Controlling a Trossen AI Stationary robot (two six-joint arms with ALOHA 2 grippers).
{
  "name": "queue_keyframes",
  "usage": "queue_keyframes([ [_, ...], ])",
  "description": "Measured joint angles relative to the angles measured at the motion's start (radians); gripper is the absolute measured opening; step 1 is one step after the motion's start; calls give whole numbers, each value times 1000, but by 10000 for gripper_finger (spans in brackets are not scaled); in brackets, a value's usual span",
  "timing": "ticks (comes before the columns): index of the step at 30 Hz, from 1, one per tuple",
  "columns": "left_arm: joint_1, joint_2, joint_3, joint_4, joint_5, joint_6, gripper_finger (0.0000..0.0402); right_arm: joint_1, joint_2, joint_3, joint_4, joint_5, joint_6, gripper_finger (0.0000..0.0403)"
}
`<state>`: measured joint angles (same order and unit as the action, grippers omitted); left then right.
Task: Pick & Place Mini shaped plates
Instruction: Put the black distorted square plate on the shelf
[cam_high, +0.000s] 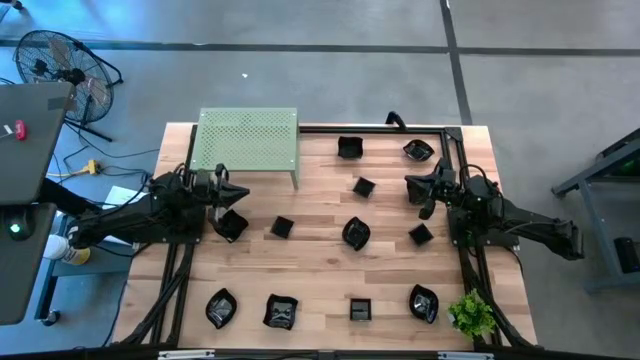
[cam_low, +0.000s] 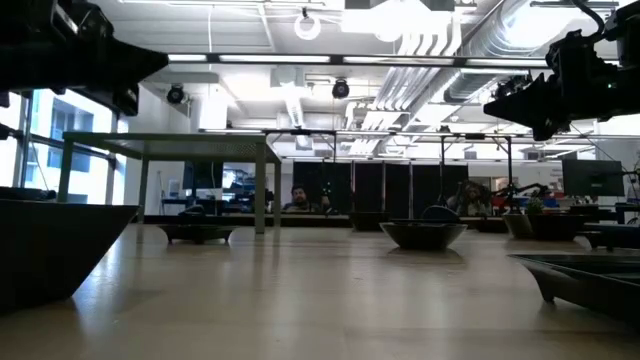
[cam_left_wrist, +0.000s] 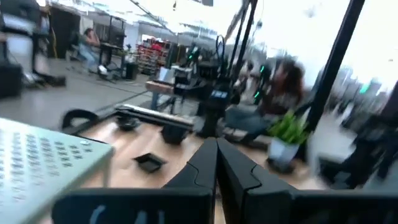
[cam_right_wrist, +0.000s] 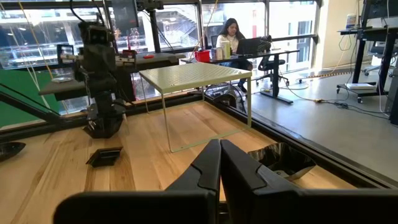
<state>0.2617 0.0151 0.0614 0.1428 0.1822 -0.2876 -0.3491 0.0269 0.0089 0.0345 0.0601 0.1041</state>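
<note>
Claws: left claw (cam_high: 222, 186) hangs beside the pale green perforated metal shelf (cam_high: 248, 140), fingers pressed together on nothing; right claw (cam_high: 428, 190) hovers over the right side of the pale wooden tabletop (cam_high: 320, 270), likewise pinched closed and empty.
Plates: about a dozen tiny glossy black mini shaped plates lie scattered over the tabletop, none lifted. A row of four sits along the near edge, among them a leaf-like dish (cam_high: 221, 307) and a small square dish (cam_high: 360, 310); others dot the middle and far side.
Nearest targets: a tilted squarish black plate (cam_high: 232, 224) lies just beside the left claw; a curled black dish (cam_high: 419, 151) lies near the right claw.
Orientation: the leaf-like dish and its oval neighbour (cam_high: 424, 303) run long axis roughly near-to-far, slightly slanted; most of the square plates sit at odd diagonals with no clear long axis. Which end counts as the tip cannot be told.
Risk, grip: glossy sloped rims look likely to squirt out of a pinch taken across the wrong axis.
Risk, approach: closed fingers lowered without opening would shove a plate, not take it.
Risk, clutter: the small green potted plant (cam_high: 471, 315) crowds the near right corner dish, and the shelf's legs hem in the left arm.
</note>
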Motion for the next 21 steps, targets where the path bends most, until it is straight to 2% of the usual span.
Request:
queue_keyframes([
  [2, 0, 0, 0, 14, 10, -104, 1, 0, 0, 0, 0, 0, 0, 5],
  [5, 0, 6, 33, -39, 38, -129, 1, 0, 0, 0, 0, 0, 0, 5],
  [7, 0, 24, 95, -198, 44, -124, 1, 0, 0, 0, 0, 0, 0, 5],
  [9, -1, 61, 168, -391, -5, -91, 1, 0, 0, 0, 0, 0, 0, 5],
  [12, 0, 147, 272, -578, -91, -102, 1, 0, 0, 0, 0, 0, 0, 5],
  [21, 0, 448, 449, -762, -100, -173, 1, 0, 0, 0, 0, 0, 0, 5],
])
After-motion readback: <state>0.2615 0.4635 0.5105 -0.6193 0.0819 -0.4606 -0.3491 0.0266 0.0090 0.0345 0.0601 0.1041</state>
